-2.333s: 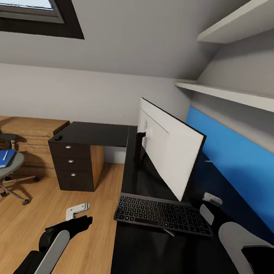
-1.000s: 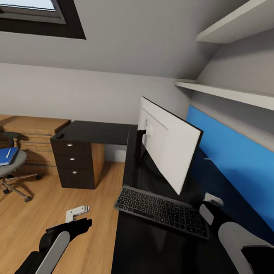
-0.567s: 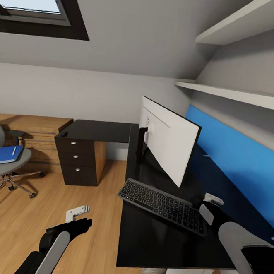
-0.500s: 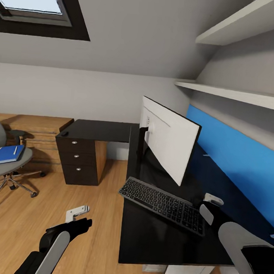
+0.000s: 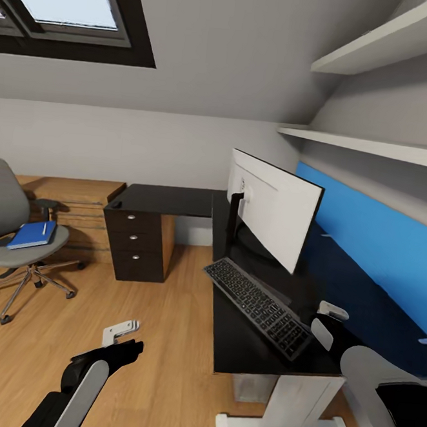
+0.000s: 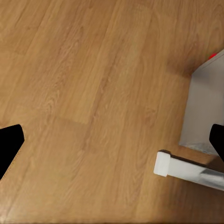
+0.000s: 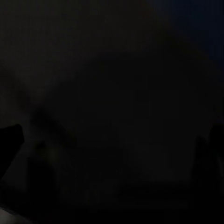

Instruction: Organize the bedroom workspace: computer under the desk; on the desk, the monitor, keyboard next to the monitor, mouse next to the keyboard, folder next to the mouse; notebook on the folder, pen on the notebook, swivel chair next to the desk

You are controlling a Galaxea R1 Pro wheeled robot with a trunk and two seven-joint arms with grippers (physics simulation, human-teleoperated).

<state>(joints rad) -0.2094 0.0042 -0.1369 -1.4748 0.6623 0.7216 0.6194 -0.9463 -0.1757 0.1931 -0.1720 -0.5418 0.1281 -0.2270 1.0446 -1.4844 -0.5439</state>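
On the bench point(image 5: 253, 346) your keyboard point(image 5: 257, 305) already lies beside the monitor point(image 5: 278, 216). Both tools, left point(image 5: 120, 330) and right point(image 5: 330, 311), grip nothing, jaws spread. Next, judge the folder point(image 5: 32, 234) on the swivel chair point(image 5: 4, 234): drive there.

The left wrist view looks down on a light wood floor point(image 6: 93, 93) with long planks that run at a slant across the picture. The two dark fingertips point(image 6: 9, 147) of the left gripper point(image 6: 112, 149) show at opposite edges of the picture, far apart from each other, and there is nothing between them but the floor. At one side stands a pale grey-white panel point(image 6: 207, 102) with a small red mark at its far corner, and near its base a white bar point(image 6: 186, 170) with a rounded end lies flat on the floor.
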